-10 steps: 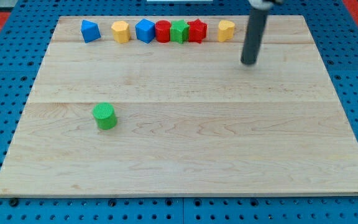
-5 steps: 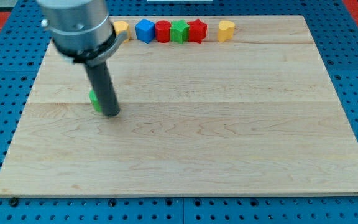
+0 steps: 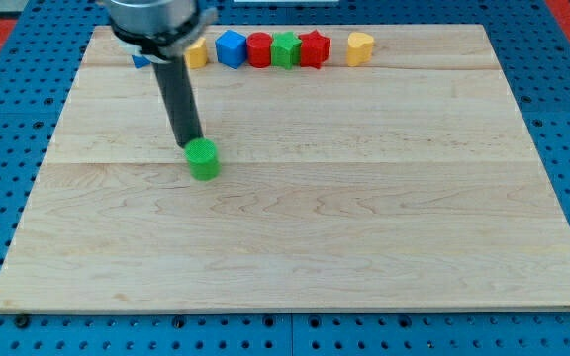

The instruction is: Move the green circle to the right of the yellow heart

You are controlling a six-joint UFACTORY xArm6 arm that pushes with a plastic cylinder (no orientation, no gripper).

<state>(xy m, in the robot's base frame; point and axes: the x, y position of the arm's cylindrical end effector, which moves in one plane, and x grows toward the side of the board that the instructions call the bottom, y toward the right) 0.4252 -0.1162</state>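
The green circle [image 3: 203, 158] lies on the wooden board left of the middle. My tip [image 3: 188, 144] stands just at its upper left, touching or almost touching it. The yellow heart [image 3: 361, 47] sits at the right end of the row of blocks along the board's top edge, far to the upper right of the green circle.
Along the top edge stand a blue block [image 3: 142, 61] mostly hidden by the arm, a yellow block [image 3: 197, 53], a blue block [image 3: 231, 47], a red block [image 3: 258, 49], a green block [image 3: 285, 48] and a red star [image 3: 313, 47]. The board [image 3: 364, 218] lies on a blue pegboard.
My tip swept from the upper right across to the green circle's left side. The green circle has moved right and slightly up from where it lay.
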